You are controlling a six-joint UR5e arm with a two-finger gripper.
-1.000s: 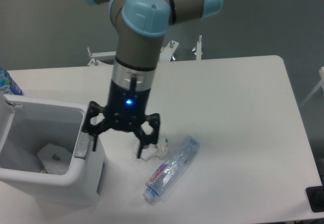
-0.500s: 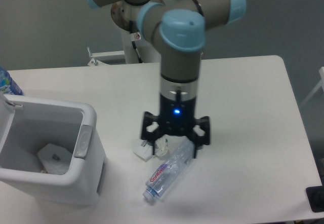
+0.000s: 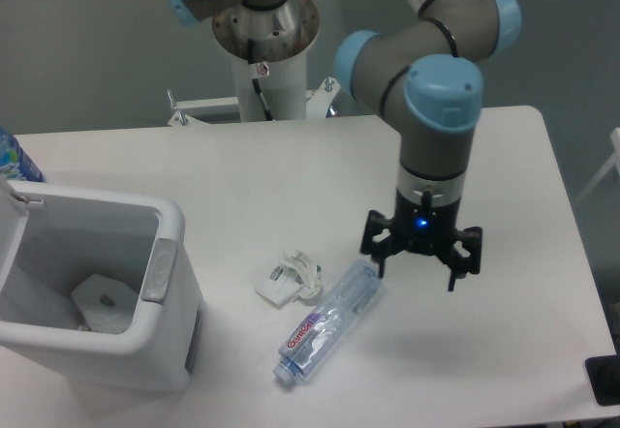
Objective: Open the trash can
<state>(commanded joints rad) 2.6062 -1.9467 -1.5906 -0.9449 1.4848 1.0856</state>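
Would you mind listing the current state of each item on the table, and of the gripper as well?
trash can: open, interior exposed, white scraps at the bottom.
grey push-button: on the bin's right rim, nothing touching it.
plastic bottle: lying on its side, looks empty.
crumpled white paper: loose on the table beside the bottle.
gripper: open, empty, hanging above the table right of the bottle.

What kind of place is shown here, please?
Probably a robotics lab: an industrial-style arm with a gripper works at a plain white table holding staged items, an open trash can and a plastic bottle.
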